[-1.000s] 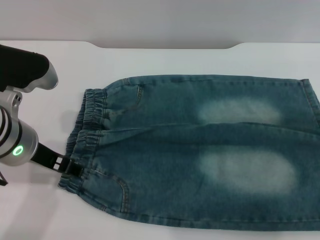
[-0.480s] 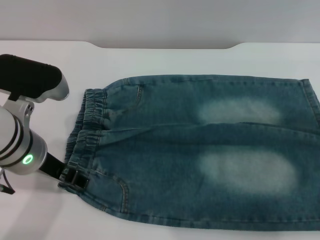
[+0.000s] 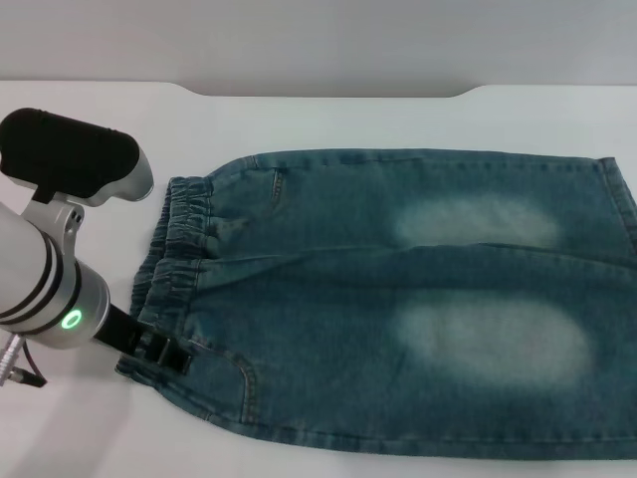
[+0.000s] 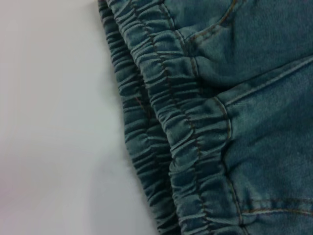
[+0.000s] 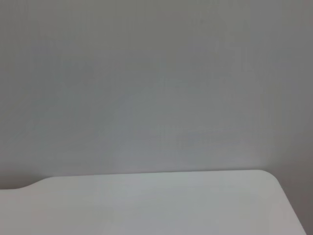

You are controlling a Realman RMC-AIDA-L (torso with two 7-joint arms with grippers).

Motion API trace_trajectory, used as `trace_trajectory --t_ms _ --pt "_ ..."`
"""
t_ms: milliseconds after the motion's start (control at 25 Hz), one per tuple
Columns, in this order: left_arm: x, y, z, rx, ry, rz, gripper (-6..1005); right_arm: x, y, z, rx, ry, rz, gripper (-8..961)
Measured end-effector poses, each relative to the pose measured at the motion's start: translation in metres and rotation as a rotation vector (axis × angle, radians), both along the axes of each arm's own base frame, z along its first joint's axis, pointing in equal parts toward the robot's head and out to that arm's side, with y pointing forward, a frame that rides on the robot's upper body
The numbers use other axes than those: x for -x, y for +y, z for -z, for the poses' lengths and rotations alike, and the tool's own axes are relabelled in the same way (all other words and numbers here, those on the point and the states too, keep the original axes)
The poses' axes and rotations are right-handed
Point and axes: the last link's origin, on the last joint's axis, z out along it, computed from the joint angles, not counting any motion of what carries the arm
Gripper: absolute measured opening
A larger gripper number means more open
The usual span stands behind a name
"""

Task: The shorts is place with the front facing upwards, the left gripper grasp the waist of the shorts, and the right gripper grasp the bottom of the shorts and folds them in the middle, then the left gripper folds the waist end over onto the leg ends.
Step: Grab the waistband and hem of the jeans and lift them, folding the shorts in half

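The blue-green denim shorts (image 3: 398, 299) lie flat on the white table (image 3: 100, 428), front up. The gathered waist (image 3: 174, 249) points left and the leg ends (image 3: 617, 204) point right, running past the head view's right edge. My left gripper (image 3: 164, 354) is at the near corner of the waist, its black tip over the elastic band. The left wrist view shows the puckered waistband (image 4: 186, 147) from close above, beside bare table. My right gripper is out of view, and its wrist view shows no shorts.
The table's far edge (image 3: 328, 92) has a shallow notch, with a grey wall behind. Bare table surface lies left of the waist and beyond the shorts. The right wrist view shows only a table corner (image 5: 264, 196) and the wall.
My left arm has moved right and a little nearer, bringing its gripper further over the waistband's near corner. The shorts have not shifted.
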Motion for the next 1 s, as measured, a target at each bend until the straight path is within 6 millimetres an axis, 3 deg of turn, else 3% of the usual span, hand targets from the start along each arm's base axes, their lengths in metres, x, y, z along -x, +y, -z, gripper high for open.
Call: trace_trajectory --t_ms 280,520,720,1000 --pt "0.0035 0.0001 0.0012 -0.003 -0.004 -0.017 785 -0.0017 -0.0022 -0.0009 -0.001 0.000 0.007 721" --pt "0.0050 0.0006 0.0014 -0.002 0.004 -0.022 649 -0.0017 -0.0029 -0.0014 -0.002 0.001 0.007 711" --pt "0.0033 0.0018 -0.0027 -0.022 0.003 -0.016 482 -0.0009 -0.0031 -0.0004 0.004 0.008 0.003 703" --pt "0.0054 0.0014 -0.0013 -0.015 0.009 -0.022 174 -0.0007 -0.0034 0.0003 0.012 0.009 0.005 692"
